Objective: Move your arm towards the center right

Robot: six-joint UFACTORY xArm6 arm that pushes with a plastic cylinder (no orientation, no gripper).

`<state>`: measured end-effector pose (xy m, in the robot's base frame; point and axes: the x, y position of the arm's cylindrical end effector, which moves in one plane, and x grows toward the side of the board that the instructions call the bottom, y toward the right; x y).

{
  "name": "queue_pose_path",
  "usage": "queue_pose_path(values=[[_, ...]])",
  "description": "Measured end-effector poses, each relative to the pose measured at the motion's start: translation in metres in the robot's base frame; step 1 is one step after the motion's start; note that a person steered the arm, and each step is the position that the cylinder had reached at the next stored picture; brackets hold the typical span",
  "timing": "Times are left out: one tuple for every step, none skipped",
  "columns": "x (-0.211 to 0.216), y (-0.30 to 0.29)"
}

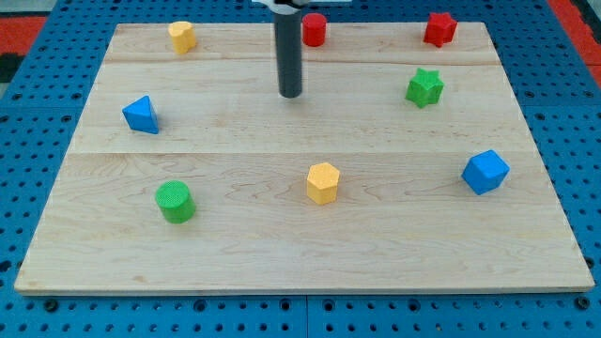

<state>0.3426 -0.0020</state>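
Observation:
My tip (pixel 291 94) sits on the wooden board (pixel 235 263) at the upper middle of the view, touching no block. A red cylinder (pixel 314 29) stands just up and right of the rod. A green star (pixel 424 87) lies to the tip's right, and a red star (pixel 439 28) is at the top right. A blue cube-like block (pixel 485 172) is at the right, below the green star. A yellow hexagonal block (pixel 322 182) lies below the tip.
A yellow block (pixel 182 37) is at the top left, a blue triangular block (pixel 141 115) at the left, and a green cylinder (pixel 175 202) at the lower left. A blue pegboard (pixel 582 141) surrounds the board.

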Motion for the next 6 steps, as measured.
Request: queue_pose_path(values=[[0.015,0.031],[0.016,0.088],[0.019,0.158],[0.042,0.201],[0.067,0.236],[0.073,0.284]])
